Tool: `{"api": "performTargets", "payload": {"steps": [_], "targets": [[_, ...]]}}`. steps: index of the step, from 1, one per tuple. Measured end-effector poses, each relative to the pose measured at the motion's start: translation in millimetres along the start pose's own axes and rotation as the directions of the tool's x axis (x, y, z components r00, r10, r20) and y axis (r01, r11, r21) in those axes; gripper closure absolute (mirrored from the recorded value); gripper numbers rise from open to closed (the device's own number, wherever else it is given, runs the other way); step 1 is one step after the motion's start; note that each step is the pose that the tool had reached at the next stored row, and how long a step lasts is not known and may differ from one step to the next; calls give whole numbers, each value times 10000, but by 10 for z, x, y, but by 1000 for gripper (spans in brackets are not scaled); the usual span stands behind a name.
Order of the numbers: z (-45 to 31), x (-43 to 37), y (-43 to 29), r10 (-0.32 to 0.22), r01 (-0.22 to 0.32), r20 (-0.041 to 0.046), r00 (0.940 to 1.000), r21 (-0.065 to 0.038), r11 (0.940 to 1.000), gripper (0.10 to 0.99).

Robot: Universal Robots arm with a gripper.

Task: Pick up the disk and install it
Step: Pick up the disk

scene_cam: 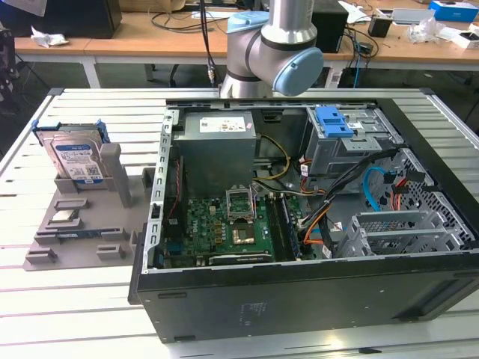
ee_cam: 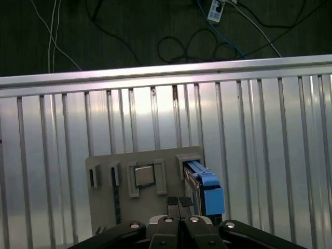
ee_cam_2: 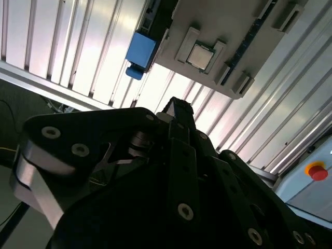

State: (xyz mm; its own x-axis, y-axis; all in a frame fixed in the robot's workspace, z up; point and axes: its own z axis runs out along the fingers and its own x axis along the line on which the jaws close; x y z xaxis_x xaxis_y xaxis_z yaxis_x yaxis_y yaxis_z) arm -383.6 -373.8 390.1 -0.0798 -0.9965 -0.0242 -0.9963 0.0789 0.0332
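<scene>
The disk (scene_cam: 75,158) stands on edge in a slot of the grey holder tray (scene_cam: 82,239), at the exterior view's left on the slatted table. It is a silver drive with a white-and-blue label and a blue frame. In the first wrist view the disk (ee_cam: 199,182) rises from the tray (ee_cam: 104,207) beside a square chip (ee_cam: 144,175). My gripper (ee_cam: 179,201) hangs at the exterior view's far left edge, well away from the tray and the disk. Its fingertips are shut together with nothing between them. In the second wrist view the disk's blue frame end (ee_cam_2: 140,52) lies beyond my gripper (ee_cam_2: 177,106).
An open computer case (scene_cam: 299,299) fills the exterior view's middle and right. Inside it are a grey power supply (scene_cam: 217,142) and a blue bracket (scene_cam: 333,122) on the drive bay. Cables lie on the floor beyond the table's edge (ee_cam: 166,70). A red button (ee_cam_2: 317,171) sits off the table.
</scene>
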Motion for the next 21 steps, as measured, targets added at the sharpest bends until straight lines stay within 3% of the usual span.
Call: {"api": "performTargets", "payload": {"steps": [10, 12, 15, 18, 21], "targets": [[0, 0, 0, -26, 26, 0, 10000, -1, 10000, 980], [0, 0, 0, -34, 34, -1, 10000, -1, 10000, 851], [0, 0, 0, -40, 40, -2, 10000, -2, 10000, 792], [0, 0, 0, -48, 48, -2, 10000, -1, 10000, 608], [0, 0, 0, -55, 55, -2, 10000, -2, 10000, 545]]}}
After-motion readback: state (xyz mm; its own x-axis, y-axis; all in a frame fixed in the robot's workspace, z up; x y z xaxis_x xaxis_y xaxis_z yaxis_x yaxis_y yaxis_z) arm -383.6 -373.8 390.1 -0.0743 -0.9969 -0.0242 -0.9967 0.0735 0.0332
